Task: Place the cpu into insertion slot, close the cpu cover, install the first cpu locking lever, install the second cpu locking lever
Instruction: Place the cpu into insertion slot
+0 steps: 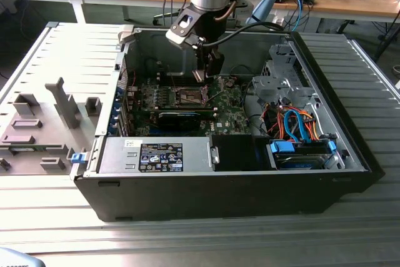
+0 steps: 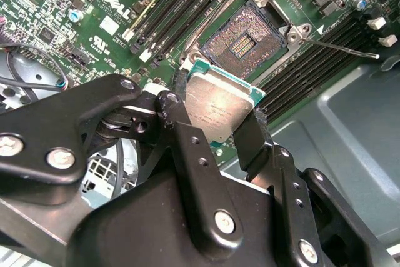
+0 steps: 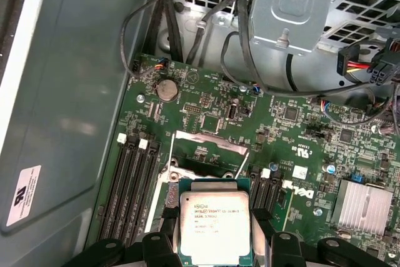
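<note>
My gripper (image 2: pixel 219 101) is shut on the cpu (image 2: pixel 220 109), a flat square chip with a dull silver top and green edge, one finger on each of two opposite sides. In the first wrist view the cpu (image 3: pixel 214 226) hangs between the black fingers (image 3: pixel 167 220). The insertion slot (image 2: pixel 245 39) lies open just past the chip, its pin field bare. The cpu cover (image 3: pixel 209 144) stands raised at the slot's far side. Two thin locking levers (image 2: pixel 340 48) stick out unlatched. In the exterior view the gripper (image 1: pixel 200 74) hovers a little above the insertion slot (image 1: pixel 190 97).
The green board (image 1: pixel 228 120) lies inside an open computer case (image 1: pixel 350 154), with memory slots (image 2: pixel 181 4) flanking the socket. A long black card (image 1: pixel 181 117), a power supply (image 1: pixel 156 154), a drive cage (image 1: pixel 281 79) and coloured cables (image 1: pixel 297 123) crowd around. A grey fixture tray (image 1: pixel 44 117) sits at the exterior view's left.
</note>
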### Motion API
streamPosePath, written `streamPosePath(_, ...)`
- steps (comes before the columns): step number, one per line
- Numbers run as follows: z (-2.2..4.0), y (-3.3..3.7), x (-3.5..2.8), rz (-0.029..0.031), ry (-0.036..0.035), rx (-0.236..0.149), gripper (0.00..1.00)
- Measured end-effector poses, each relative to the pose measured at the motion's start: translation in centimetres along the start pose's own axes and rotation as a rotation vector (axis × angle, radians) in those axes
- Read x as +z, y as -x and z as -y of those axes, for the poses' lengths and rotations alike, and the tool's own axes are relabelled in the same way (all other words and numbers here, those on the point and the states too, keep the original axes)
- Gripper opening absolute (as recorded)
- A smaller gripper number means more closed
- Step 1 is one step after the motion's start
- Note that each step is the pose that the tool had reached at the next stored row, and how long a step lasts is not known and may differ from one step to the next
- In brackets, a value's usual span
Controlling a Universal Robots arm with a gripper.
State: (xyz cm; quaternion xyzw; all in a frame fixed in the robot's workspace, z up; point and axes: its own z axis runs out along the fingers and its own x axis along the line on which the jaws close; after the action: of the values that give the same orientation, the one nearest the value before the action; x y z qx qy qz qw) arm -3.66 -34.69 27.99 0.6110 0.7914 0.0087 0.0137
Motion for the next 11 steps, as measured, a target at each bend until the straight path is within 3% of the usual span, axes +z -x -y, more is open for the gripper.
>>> streamPosePath(11,0.00,0.00,0.03,0.0004,-0.0002,0.012,0.55)
